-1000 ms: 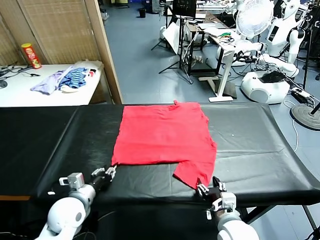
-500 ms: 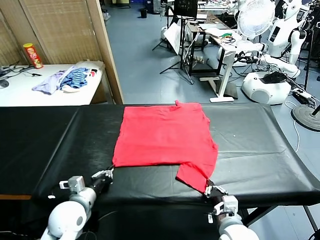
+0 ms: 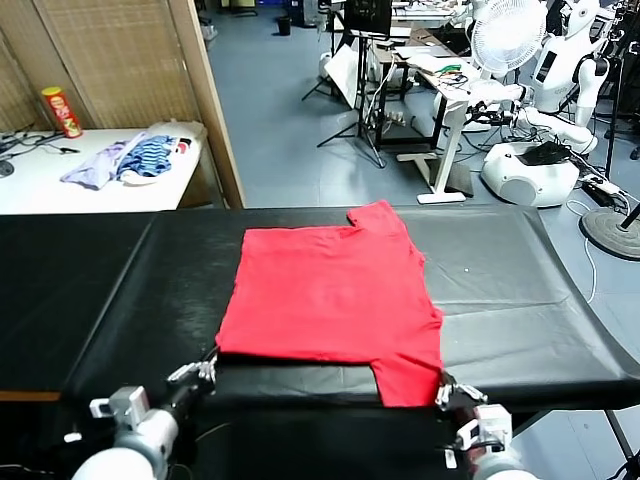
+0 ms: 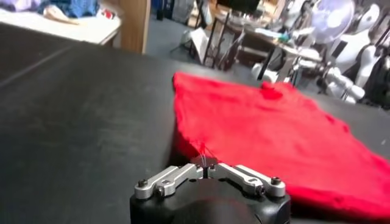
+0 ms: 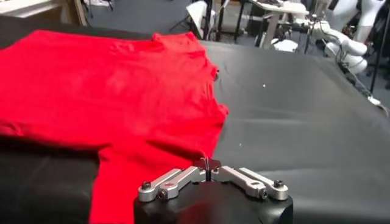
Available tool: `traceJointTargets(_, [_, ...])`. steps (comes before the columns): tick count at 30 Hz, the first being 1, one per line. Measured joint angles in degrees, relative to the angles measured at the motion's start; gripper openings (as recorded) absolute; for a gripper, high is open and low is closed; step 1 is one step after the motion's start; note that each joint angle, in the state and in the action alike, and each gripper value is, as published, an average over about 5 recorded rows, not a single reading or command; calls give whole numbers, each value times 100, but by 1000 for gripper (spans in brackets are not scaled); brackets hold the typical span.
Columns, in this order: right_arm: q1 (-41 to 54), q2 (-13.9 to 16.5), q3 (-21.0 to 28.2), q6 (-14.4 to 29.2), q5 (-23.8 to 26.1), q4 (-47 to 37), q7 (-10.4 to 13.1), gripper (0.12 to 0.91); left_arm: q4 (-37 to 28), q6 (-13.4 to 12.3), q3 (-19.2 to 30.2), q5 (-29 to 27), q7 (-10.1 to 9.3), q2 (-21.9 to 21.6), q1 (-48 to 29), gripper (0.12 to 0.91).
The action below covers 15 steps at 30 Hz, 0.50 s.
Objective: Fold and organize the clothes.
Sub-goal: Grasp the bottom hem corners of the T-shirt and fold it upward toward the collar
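Here your red T-shirt (image 3: 335,300) lies on the black table (image 3: 520,300) with its near edge held up, long axis running left to right. Left gripper (image 3: 205,368) pinches its near-left corner; right gripper (image 3: 447,388) is clamped on its near-right sleeve.

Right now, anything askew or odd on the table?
Slightly. The red T-shirt lies on the black table with its near side held up, not squared: one sleeve hangs toward the near edge. The left gripper and right gripper each pinch the shirt's near side, jaws shut. Nothing spilled or torn.
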<state>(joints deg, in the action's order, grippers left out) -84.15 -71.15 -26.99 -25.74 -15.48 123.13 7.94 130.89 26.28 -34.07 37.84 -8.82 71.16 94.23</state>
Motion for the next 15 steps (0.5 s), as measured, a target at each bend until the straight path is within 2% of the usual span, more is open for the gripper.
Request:
traceJointTargets(5, [773, 47, 189, 343, -11, -723, -35, 123, -257, -149, 84, -12, 14, 50, -420, 126])
traceJointTargets(9, [1310, 36, 343, 498, 133, -1328, -173, 123, -567, -195, 165, -102, 10, 34, -824, 126])
traceJointTargets(15, [2018, -138, 552, 674, 411, -2211, -290, 123, -1108, -306, 308, -732, -14, -9, -1354, 126])
